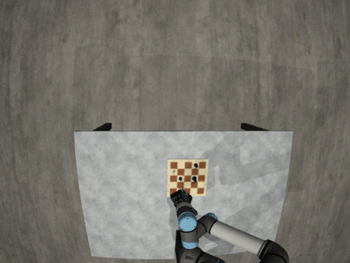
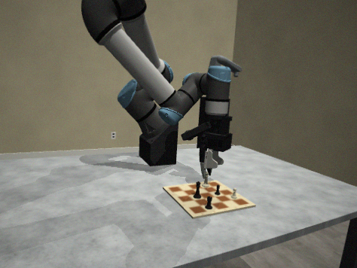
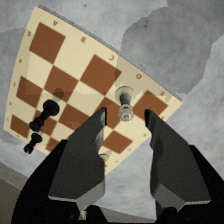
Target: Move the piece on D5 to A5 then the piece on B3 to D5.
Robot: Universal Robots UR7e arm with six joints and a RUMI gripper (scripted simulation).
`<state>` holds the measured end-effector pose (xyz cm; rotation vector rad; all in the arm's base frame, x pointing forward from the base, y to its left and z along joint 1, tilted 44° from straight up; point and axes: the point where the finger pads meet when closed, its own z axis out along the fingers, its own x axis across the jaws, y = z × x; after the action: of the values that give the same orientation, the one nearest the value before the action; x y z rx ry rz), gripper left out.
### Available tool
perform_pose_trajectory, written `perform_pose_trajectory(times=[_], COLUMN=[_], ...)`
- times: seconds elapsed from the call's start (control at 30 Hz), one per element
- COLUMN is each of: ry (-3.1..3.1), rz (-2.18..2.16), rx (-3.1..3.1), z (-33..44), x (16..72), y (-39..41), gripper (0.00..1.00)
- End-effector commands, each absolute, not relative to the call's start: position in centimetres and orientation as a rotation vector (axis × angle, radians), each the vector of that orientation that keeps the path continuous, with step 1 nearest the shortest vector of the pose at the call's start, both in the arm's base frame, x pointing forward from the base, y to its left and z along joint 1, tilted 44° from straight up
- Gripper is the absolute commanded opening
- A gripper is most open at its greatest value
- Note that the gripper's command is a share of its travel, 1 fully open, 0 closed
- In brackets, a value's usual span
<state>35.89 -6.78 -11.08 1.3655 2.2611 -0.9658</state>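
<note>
On the board, a tall white piece stands upright on D5. A tall black piece stands on B3. Square A5 is bare. My gripper is partly open, pointing down over D5. Its fingertips are near the height of the white piece's head, one to either side in the wrist view, with gaps between. In the top view the gripper mostly hides the white piece.
A black piece stands on B1. A small black piece stands on D3, hidden by a finger in the wrist view. A small white piece stands on E2.
</note>
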Motion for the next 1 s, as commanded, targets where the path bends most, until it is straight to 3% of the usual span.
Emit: perform_pose_trajectory(times=[0.0, 0.97], ry=[2.261, 2.261], rz=[-0.963, -0.963], rx=[1.364, 1.364], z=[-11.67, -11.91], x=[35.89, 35.87], y=[-7.33, -7.57], gripper=[0.25, 0.25])
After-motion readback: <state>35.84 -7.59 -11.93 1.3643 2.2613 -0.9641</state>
